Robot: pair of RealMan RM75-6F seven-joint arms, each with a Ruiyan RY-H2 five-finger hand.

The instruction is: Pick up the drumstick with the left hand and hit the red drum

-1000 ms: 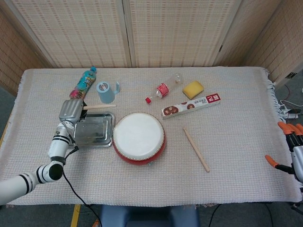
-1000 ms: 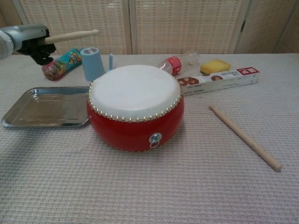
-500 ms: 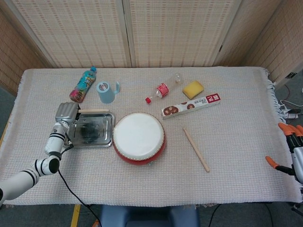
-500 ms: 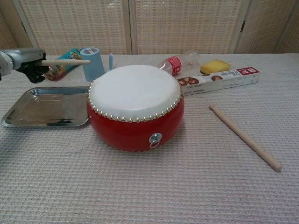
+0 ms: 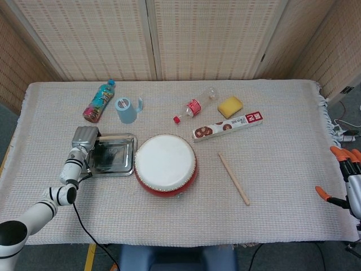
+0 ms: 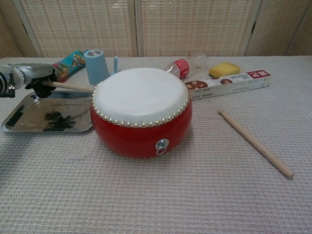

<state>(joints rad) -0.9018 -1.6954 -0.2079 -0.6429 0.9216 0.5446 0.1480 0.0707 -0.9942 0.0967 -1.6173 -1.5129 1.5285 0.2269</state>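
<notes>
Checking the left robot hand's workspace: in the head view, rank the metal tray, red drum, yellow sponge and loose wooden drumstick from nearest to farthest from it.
From the left robot hand:
1. Metal tray, right beside it.
2. Red drum, centre.
3. Loose wooden drumstick, right of the drum.
4. Yellow sponge, far back right.

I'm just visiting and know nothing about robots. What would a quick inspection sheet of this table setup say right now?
Surface: table under a pale woven cloth.
Job's things: red drum upright mid-table; left hand holds a drumstick low over the metal tray, tip towards the drum's side.
Clutter: second drumstick lying right of the drum; blue cup; colourful bottle and clear bottle, both lying down; yellow sponge; long box.
Hands: left as above; right hand at the table's right edge, orange-tipped, holding nothing.
Cables: a black one hangs from the left arm; others on the floor at far right.
Surroundings: woven screen panels behind.
</notes>
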